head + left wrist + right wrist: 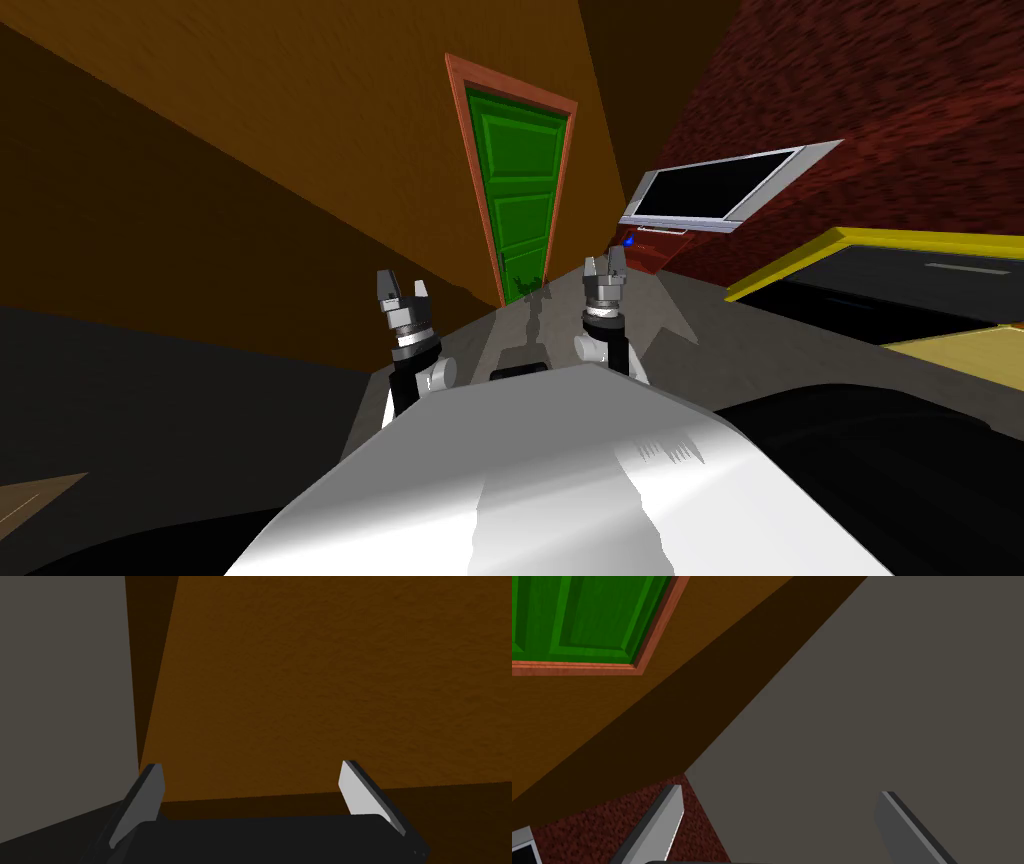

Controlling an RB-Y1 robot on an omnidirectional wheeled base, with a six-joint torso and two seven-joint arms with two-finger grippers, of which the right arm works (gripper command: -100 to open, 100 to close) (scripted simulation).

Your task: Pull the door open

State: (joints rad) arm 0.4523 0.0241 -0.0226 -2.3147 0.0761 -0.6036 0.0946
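Observation:
A green panelled door (520,200) in a reddish-brown frame (481,190) stands shut in the orange wall, some way ahead of me. Its handle is too small to make out. My left gripper (402,290) is raised in front of my chest, open and empty. My right gripper (606,268) is raised level with it, also open and empty, and well short of the door. In the right wrist view a corner of the green door (582,616) and its frame (587,669) lies far beyond the right gripper (782,826). The left gripper (250,798) faces the orange wall.
A dark screen in a grey frame (715,190) hangs on the dark red wall at the right. Below it is a red unit (660,250) with a blue spot. A yellow-edged piece of furniture with a dark top (880,280) stands close on my right. Grey floor (560,330) runs to the door.

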